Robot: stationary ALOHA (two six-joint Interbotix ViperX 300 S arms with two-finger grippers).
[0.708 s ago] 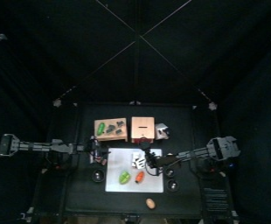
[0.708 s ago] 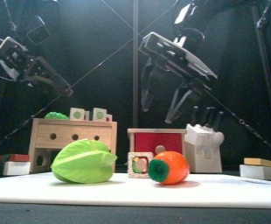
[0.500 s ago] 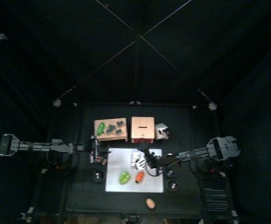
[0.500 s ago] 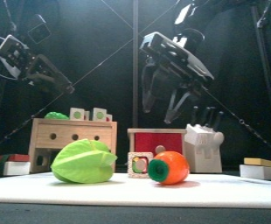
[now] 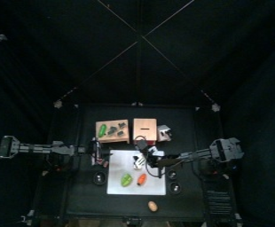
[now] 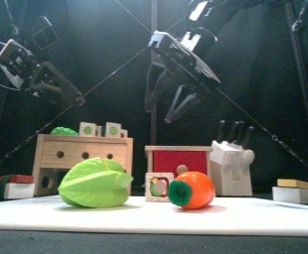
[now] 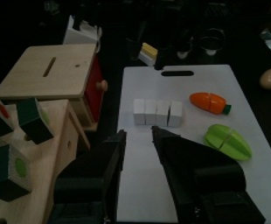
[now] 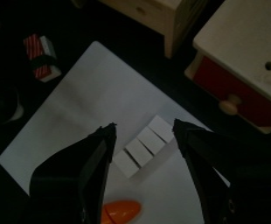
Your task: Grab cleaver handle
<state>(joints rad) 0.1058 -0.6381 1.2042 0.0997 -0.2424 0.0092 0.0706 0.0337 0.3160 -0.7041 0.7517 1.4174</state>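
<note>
While the left gripper [image 7: 138, 149] hangs high at the table's left side, its jaws a narrow gap apart with nothing between them, it has no part in this step and can rest there. Below it stands the wooden box [image 6: 82, 153], with a green vegetable [image 6: 94, 186] in front on the white board [image 6: 249, 216]. None of this concerns the grasp.

Over the middle hangs the right gripper [image 6: 166, 103], jaws spread wide and empty, pointing down at the board; its wrist view shows the board, some white blocks [image 8: 149, 145] and the red box [image 8: 236, 94] beyond. Below it in the front view sit a small block [image 6: 158, 186] and an orange vegetable [image 6: 193, 190].

The cleaver is further right, in the white knife block [image 6: 230, 169] just beside the red box. Several black handles [image 6: 233, 130] stick up from it, close together; I cannot tell which one is the cleaver's.

To do this well, as I judge it, the right arm should first travel right while it is high, so the jaws clear the red box and the handle tops. The wrist should turn so that the knife block comes into its own view, which would settle which handle to take. The jaws should then straddle that one handle alone, with the gap lined up across its thin side, and come down along its axis. Neighbouring handles are the main risk: a wide-open jaw may catch one, so narrowing the opening a little before descending would help. Closing should be low enough on the handle for a firm hold.
</note>
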